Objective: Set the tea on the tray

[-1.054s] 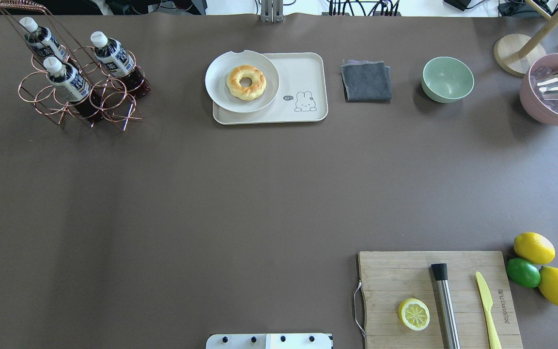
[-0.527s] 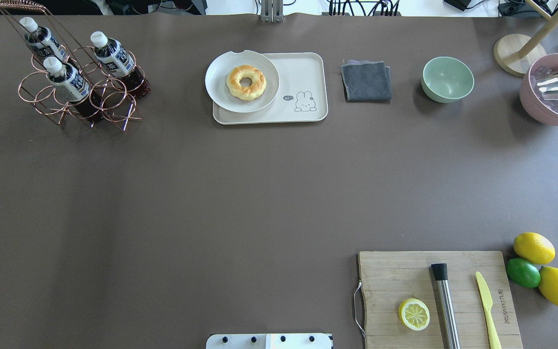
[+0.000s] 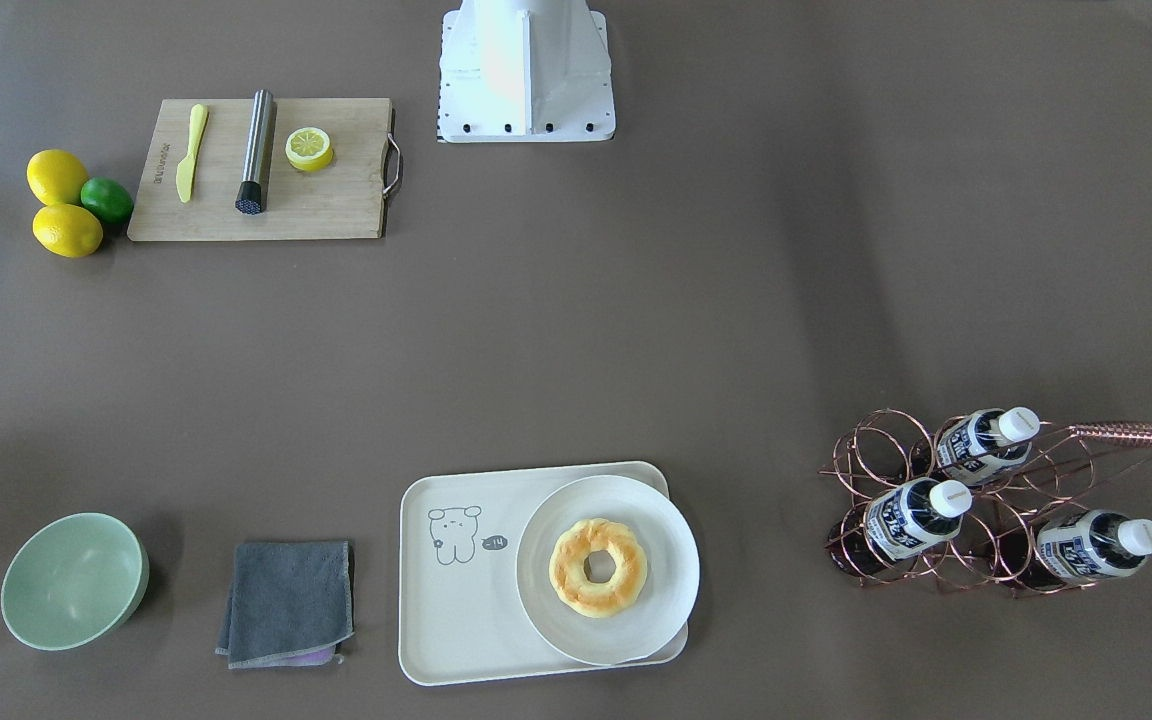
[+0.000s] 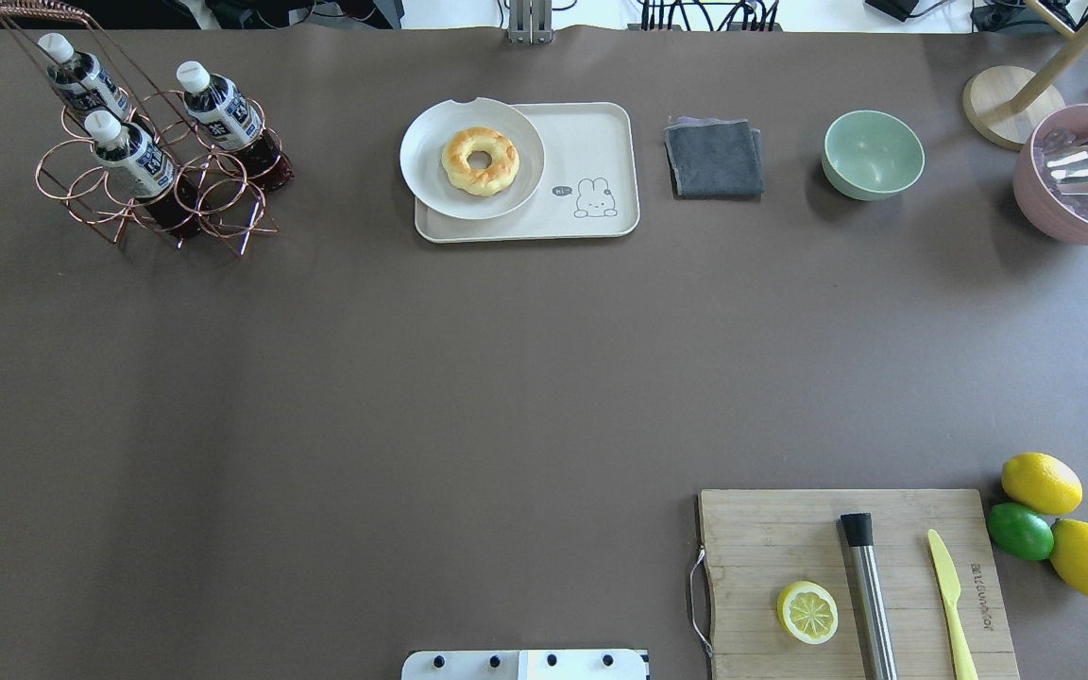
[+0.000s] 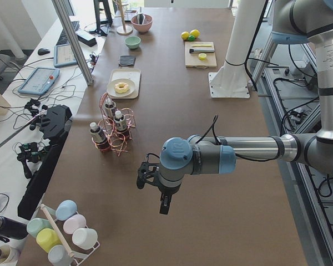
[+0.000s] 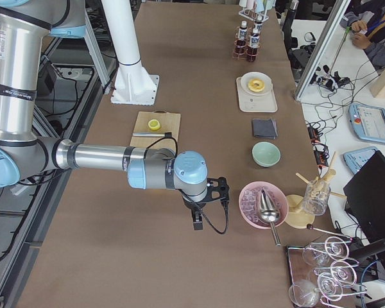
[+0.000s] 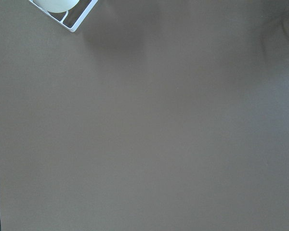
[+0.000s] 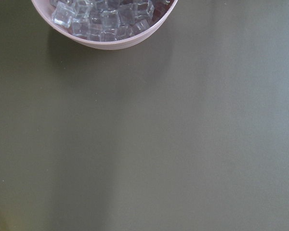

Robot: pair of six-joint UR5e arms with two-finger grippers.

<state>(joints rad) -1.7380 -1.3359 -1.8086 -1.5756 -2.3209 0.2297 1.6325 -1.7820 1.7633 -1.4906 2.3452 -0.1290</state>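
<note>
Three alike tea bottles (image 4: 133, 161) with white caps and blue-and-white labels stand tilted in a copper wire rack (image 4: 91, 194) at the far left; they also show in the front view (image 3: 911, 515). The cream tray (image 4: 596, 142) with the cartoon sits at the far middle and also shows in the front view (image 3: 456, 610). My left gripper (image 5: 163, 205) hangs over bare table well short of the rack. My right gripper (image 6: 197, 223) hangs near the pink ice bowl. Both show only in side views, so I cannot tell whether they are open or shut.
A round white plate (image 4: 426, 184) with a donut (image 4: 480, 161) overlaps the tray's left part. A grey cloth (image 4: 714, 158), green bowl (image 4: 873, 154) and pink ice bowl (image 4: 1073, 222) lie to its right. A cutting board (image 4: 771, 529) with half lemon, muddler and knife is near right.
</note>
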